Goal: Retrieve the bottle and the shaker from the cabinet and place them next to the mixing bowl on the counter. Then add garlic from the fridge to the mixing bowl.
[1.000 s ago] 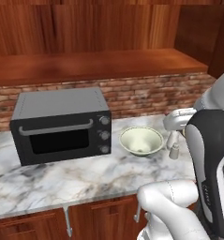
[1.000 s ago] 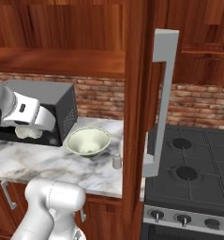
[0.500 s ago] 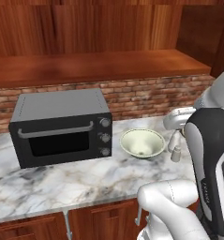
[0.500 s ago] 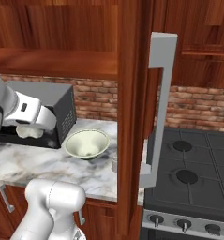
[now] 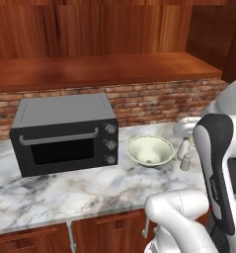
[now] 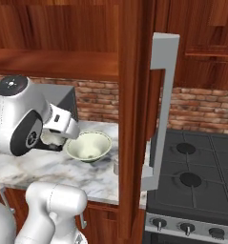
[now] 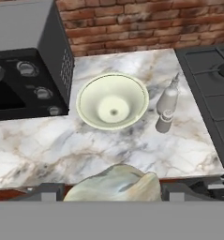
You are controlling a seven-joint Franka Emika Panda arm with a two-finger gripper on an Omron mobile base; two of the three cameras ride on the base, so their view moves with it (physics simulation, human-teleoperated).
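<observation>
In the left base view the pale green ceramic mixing bowl point(image 5: 150, 150) sits beside the black toaster oven point(image 5: 65, 133), while in the hand view the gripper point(image 7: 113, 190) clasps a papery whitish garlic bulb point(image 7: 114, 184) between its fingers, above the marble counter's point(image 7: 62, 150) near edge, short of the bowl.

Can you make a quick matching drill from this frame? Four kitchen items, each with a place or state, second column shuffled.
Items:
1. mixing bowl
2. bottle
3. toaster oven
4. garlic

Places or states:
A. held between the gripper's fingers
B. on the counter against the brick wall, at the bowl's left in the left base view
C. empty, on the marble counter
D. standing on the counter between the bowl and the stove

Pairs: 1-C, 2-D, 3-B, 4-A
</observation>
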